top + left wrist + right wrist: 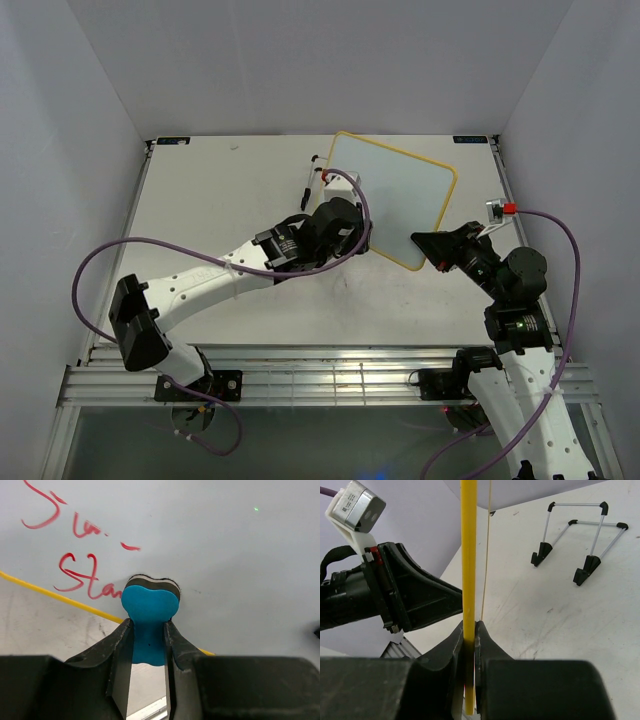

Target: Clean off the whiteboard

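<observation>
Yellow-framed and white-faced, the whiteboard (400, 195) sits toward the far right of the tabletop (220, 190), tilted, with one corner pointing to the near side. The right end effector (422, 243) grips it at the near right edge. In the right wrist view its fingers (482, 640) are pinched tight on the thin yellow frame (468, 555), which runs straight up between them, seen edge-on.

The left end effector (148, 627) reaches the board from the left, its fingers closed on the narrow waist of a blue bone-shaped eraser (150, 605). The eraser's dark and pale felt end lies against the white surface just inside the frame. Red handwriting (80, 575) lies on the board just left of the eraser, in several scrawled lines.

From above, the left wrist and its camera block cover the board's near left part, so neither the eraser nor the writing shows there. The words are cut off at the edge of the left wrist view and too loose to read. A wire stand (580, 535) with black feet stands on the tabletop at the board's left side. From above it is mostly hidden.
</observation>
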Robot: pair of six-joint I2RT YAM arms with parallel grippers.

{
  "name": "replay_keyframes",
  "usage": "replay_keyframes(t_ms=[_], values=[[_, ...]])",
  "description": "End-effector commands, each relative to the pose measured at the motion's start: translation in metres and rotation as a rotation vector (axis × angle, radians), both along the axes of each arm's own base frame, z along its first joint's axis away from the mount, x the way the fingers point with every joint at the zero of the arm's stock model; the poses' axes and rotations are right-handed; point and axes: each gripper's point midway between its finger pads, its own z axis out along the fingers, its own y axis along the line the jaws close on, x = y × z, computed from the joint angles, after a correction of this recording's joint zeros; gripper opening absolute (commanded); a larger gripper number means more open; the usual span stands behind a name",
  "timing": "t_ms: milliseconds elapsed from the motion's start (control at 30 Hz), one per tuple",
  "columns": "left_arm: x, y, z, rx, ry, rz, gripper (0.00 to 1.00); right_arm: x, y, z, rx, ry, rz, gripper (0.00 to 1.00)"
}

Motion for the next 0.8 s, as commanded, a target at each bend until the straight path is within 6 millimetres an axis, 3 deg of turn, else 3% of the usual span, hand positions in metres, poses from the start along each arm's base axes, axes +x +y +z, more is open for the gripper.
replay_keyframes(t_ms=[0, 300, 567, 667, 767], values=[[0.018, 0.021, 0.005, 0.016, -0.061, 0.089, 0.00, -0.063, 0.021, 0.098, 0.103, -0.319, 0.233, 0.08], [0.053, 0.073, 0.000, 0.036, -0.127, 0.174, 0.00, -0.083, 0.029, 0.110, 0.103, -0.303, 0.342, 0.08], [0.074, 0.119, 0.022, 0.020, -0.211, 0.224, 0.00, -0.094, 0.034, 0.114, 0.086, -0.300, 0.409, 0.08], [0.076, 0.123, 0.027, 0.015, -0.231, 0.217, 0.00, -0.095, 0.035, 0.113, 0.088, -0.294, 0.423, 0.08], [0.072, 0.113, 0.037, -0.024, -0.259, 0.158, 0.00, -0.095, 0.036, 0.112, 0.087, -0.290, 0.439, 0.08]])
